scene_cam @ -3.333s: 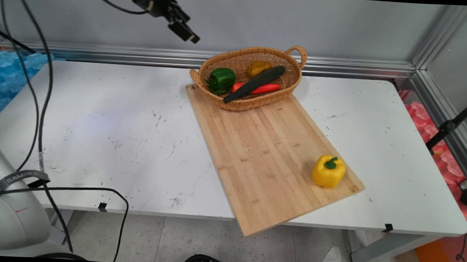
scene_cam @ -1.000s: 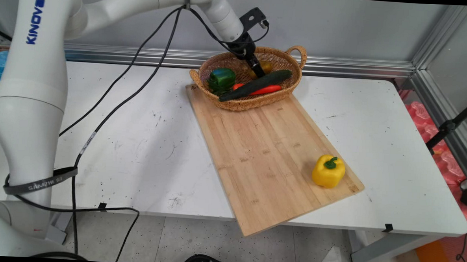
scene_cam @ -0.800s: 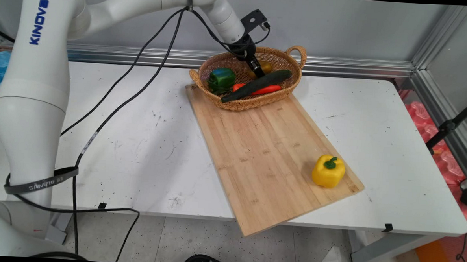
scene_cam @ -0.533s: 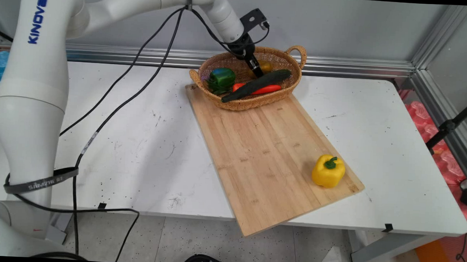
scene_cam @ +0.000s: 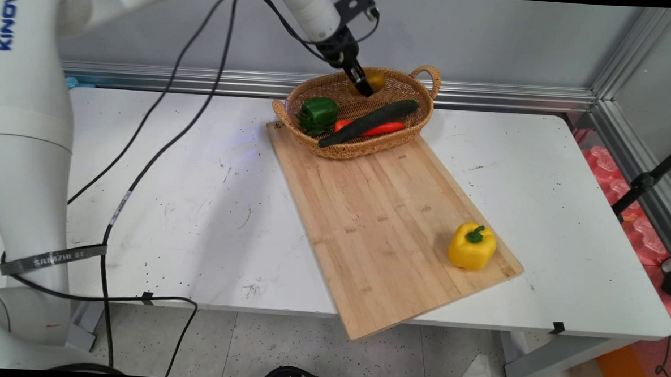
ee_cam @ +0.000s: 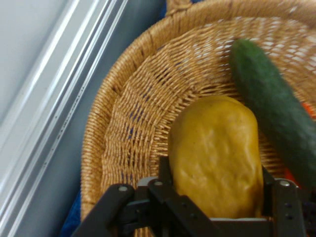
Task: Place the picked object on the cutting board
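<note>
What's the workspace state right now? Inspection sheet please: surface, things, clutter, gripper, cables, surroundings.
Surface: white table, scuffed, with a wooden cutting board lying diagonally on it.
Things: wicker basket on the board's far end holds a green pepper, a cucumber and a red pepper; yellow bell pepper on the board's near right corner.
Clutter: nothing seen.
Gripper: gripper shut on the potato, above the basket.
Cables: black cables hang from the arm.
Surroundings: grey wall with an aluminium frame behind.
</note>
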{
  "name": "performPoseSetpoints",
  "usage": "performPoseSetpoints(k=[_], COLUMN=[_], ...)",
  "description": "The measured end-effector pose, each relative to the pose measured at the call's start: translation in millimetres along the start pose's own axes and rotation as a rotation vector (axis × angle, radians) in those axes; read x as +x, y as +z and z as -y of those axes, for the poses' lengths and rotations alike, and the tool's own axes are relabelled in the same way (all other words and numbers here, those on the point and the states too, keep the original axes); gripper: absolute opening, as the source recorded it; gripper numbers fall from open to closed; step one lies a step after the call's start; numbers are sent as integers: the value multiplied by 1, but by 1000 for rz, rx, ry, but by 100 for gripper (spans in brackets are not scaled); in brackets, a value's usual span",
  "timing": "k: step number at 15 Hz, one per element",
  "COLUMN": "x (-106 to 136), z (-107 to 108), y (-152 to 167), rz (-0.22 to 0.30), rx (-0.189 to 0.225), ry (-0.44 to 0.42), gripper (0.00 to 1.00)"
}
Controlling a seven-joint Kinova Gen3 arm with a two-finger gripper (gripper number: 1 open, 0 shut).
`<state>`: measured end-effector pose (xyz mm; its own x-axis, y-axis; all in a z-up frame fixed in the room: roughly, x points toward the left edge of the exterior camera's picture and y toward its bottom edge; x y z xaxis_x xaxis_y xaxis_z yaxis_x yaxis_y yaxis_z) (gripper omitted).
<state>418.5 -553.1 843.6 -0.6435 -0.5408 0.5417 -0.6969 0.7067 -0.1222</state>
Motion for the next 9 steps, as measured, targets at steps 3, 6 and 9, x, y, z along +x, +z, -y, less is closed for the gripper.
performPoseSetpoints(k=[3, 6, 9], x=[6, 9, 11], z=[-11, -22, -39], y=[-47, -77, -107], rz=[-20, -33, -49], rx=[17, 22, 22], ry=[3, -2, -27], gripper=[0, 0, 0])
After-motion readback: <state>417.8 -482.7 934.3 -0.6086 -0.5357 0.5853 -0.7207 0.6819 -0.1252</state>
